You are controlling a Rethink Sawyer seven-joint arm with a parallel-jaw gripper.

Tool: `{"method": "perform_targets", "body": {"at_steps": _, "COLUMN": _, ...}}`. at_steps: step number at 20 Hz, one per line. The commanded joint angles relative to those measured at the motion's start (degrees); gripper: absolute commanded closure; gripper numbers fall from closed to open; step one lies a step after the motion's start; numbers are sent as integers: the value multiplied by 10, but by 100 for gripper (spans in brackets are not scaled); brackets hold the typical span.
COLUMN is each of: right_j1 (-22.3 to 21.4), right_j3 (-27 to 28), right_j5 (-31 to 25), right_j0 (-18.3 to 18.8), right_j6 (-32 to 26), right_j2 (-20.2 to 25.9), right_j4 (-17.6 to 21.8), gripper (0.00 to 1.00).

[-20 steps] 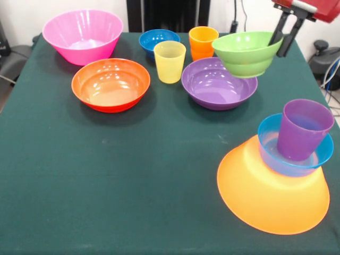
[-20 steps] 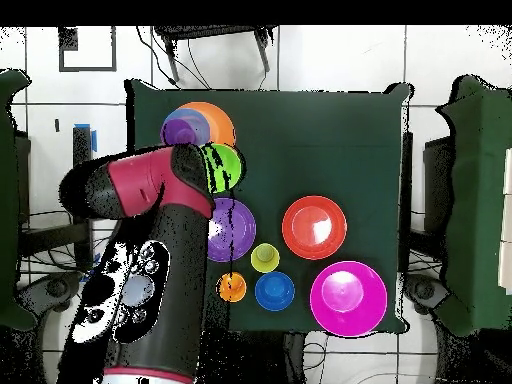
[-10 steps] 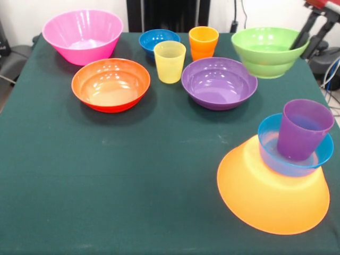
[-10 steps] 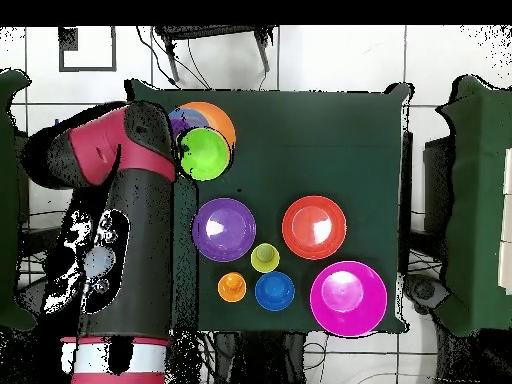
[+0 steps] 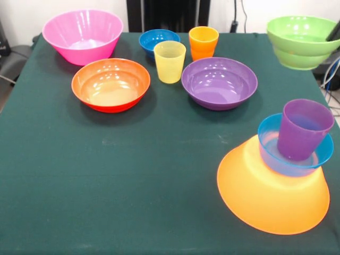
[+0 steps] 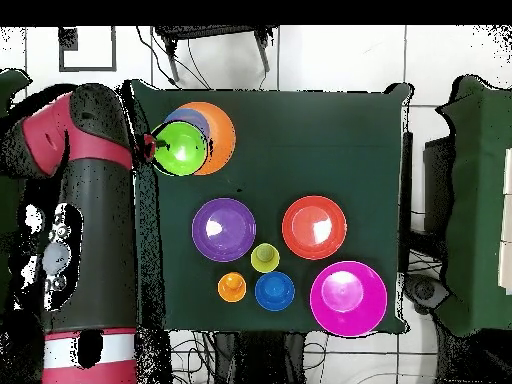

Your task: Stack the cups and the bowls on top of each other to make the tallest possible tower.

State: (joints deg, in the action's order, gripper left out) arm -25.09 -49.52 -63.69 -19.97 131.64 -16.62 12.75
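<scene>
The green bowl point(image 5: 302, 41) hangs in the air at the far right, gripped by its rim in my gripper point(image 5: 334, 33), which barely shows at the picture's edge. In the overhead view the green bowl point(image 6: 180, 148) sits over the tower, with the gripper point(image 6: 152, 147) at its left rim. The tower is the upturned yellow-orange bowl point(image 5: 271, 194), the light blue bowl point(image 5: 289, 155) on it and the purple cup point(image 5: 303, 129) standing in that. The yellow cup point(image 5: 169, 62) and orange cup point(image 5: 203, 42) stand on the table.
The pink bowl point(image 5: 82, 36), orange-red bowl point(image 5: 110, 85), purple bowl point(image 5: 219, 83) and dark blue bowl point(image 5: 158, 40) stand across the far half of the green table. My arm point(image 6: 90, 210) lies along the table's left side in the overhead view.
The green bowl has moved with the gripper from beside the purple bowl to the right and higher. In the overhead view it now covers the tower's top.
</scene>
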Motion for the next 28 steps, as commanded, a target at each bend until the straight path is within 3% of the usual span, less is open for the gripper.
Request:
{"method": "perform_targets", "body": {"at_steps": 1, "right_j1": 73, "right_j3": 95, "right_j5": -52, "right_j0": 0, "right_j6": -124, "right_j2": 66, "right_j4": 40, "gripper": 100}}
{"method": "perform_targets", "body": {"at_steps": 12, "right_j1": 156, "right_j3": 223, "right_j5": -47, "right_j0": 0, "right_j6": -161, "right_j2": 50, "right_j4": 46, "gripper": 100}}
{"method": "perform_targets", "body": {"at_steps": 20, "right_j1": 191, "right_j3": 312, "right_j5": -131, "right_j0": -4, "right_j6": -216, "right_j2": 11, "right_j4": 44, "gripper": 100}}
{"method": "perform_targets", "body": {"at_steps": 28, "right_j1": 198, "right_j3": 324, "right_j5": -140, "right_j0": -7, "right_j6": -234, "right_j2": -18, "right_j4": 34, "gripper": 100}}
